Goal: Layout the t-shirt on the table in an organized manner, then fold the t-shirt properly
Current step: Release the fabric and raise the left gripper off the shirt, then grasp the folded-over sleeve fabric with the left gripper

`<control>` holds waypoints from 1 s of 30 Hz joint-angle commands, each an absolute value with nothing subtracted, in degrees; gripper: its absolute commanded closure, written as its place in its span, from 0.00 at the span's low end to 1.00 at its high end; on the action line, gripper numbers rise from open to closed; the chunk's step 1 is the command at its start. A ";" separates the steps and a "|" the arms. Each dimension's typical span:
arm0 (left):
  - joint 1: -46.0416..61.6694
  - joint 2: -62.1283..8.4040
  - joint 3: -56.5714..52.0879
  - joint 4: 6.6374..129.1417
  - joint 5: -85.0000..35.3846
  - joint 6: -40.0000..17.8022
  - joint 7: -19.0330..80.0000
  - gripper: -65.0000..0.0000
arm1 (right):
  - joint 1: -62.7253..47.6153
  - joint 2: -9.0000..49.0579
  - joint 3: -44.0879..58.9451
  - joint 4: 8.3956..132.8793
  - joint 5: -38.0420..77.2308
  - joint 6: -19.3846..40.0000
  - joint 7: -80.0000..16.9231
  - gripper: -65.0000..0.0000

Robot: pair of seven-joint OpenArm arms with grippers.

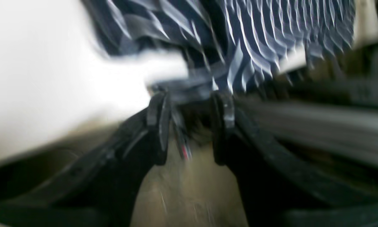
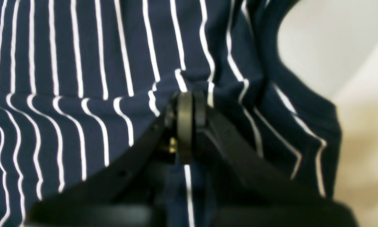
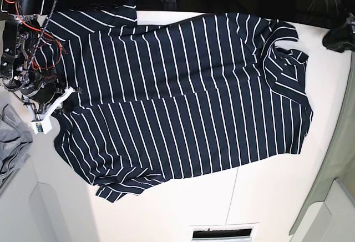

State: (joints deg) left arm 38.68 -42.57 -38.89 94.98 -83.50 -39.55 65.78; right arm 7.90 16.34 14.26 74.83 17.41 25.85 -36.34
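- Finds the t-shirt (image 3: 183,86) opened out across the table (image 3: 277,197), covering most of its upper half in the base view, stripes running roughly parallel over the body.
- Counts the rough spreading as largely done: no big heap, body mostly flat and one layer deep as far as can be told.
- Leaves tidying to do: bunched, doubled-over cloth along the edge on the base view's right, a turned-under corner at the lower left, and a shallow crease across the middle.
- Shows no fold made yet; judges the whole folding half of the task to be ahead.
- Catches the right gripper (image 2: 189,97) with its fingers (image 2: 185,126) pressed together, pinching a puckered ridge of the striped fabric at the shirt's edge on the base view's left.
- Catches the left gripper (image 1: 190,107) with its fingers (image 1: 157,119) spread apart, striped cloth just beyond the tips; too blurred to say whether any fabric lies between them, though none appears clamped.
- Reads that blur as fast motion of the left arm, off the table's far right corner in the base view.
- Notes a plain grey cloth (image 3: 11,142) off to the side, apart from the shirt and no part of the job.
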 commanded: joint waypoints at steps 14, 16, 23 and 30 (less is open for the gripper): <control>27.90 -42.37 -32.01 95.64 -73.63 -40.00 53.65 0.53 | 10.02 17.02 14.59 76.03 21.89 25.74 -36.95 1.00; 26.11 -42.37 -27.49 95.64 -70.78 -40.00 52.34 0.53 | 9.91 17.02 14.61 76.01 20.80 25.71 -37.17 0.87; 19.75 -40.62 -17.30 95.64 -63.94 -40.00 50.30 0.53 | 7.07 17.21 14.66 76.01 14.61 22.11 -39.92 0.82; 13.47 -37.26 -17.23 95.61 -59.66 -40.00 48.56 0.53 | 3.27 17.65 17.28 76.14 15.97 20.80 -39.66 0.79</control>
State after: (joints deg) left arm 13.91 -36.18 -16.67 94.91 -58.57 -39.48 49.52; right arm 2.55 16.69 16.86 75.00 15.62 20.99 -40.36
